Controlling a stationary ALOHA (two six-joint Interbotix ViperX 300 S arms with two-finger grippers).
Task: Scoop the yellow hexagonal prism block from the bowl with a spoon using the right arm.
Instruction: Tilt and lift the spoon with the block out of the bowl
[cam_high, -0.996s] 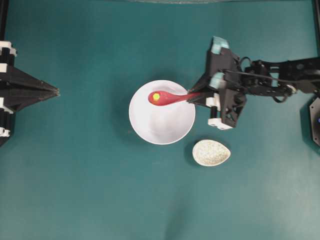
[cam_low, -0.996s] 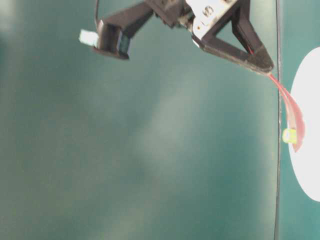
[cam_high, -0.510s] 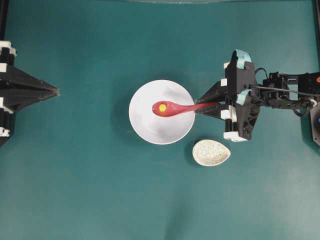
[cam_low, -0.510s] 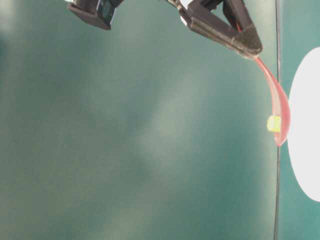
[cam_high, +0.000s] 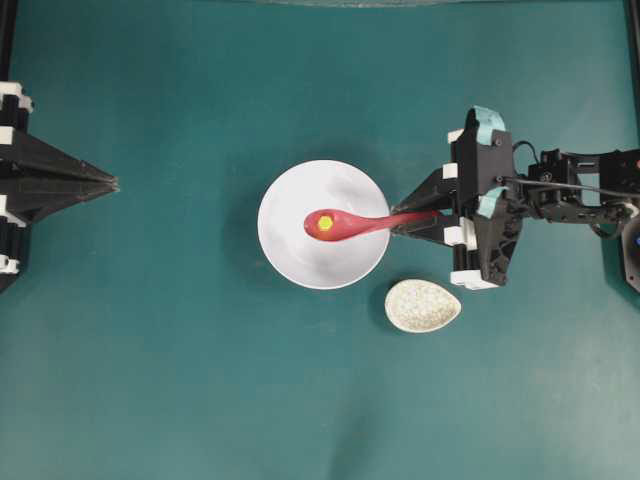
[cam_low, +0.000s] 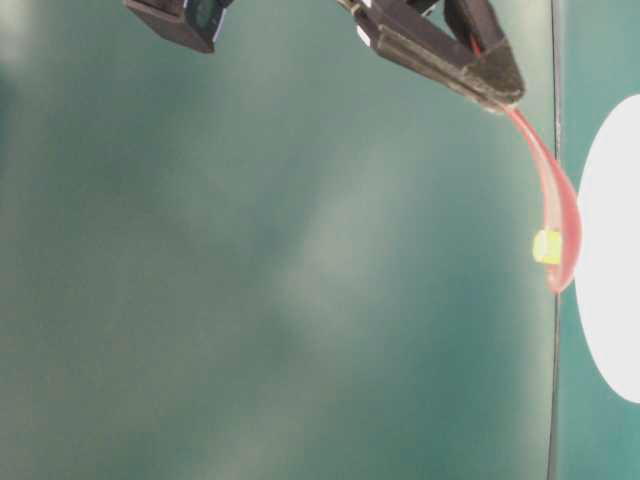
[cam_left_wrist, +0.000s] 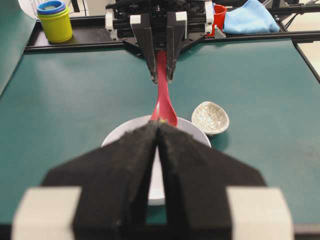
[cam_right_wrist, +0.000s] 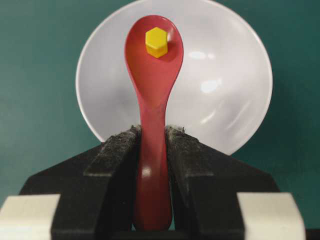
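The right gripper (cam_right_wrist: 152, 150) is gripping the spoon (cam_right_wrist: 152, 95) by its handle, jaws clamped, holding the block (cam_right_wrist: 156, 42) over the bowl (cam_right_wrist: 230, 75). The left gripper (cam_left_wrist: 156, 150) is sitting with jaws closed.

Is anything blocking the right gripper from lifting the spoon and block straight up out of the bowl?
Nothing visible does. The right gripper is shut on the spoon handle, and the yellow block sits in the scoop over the bowl. The spoon rest lies off to the side; the left gripper stays far across the table.
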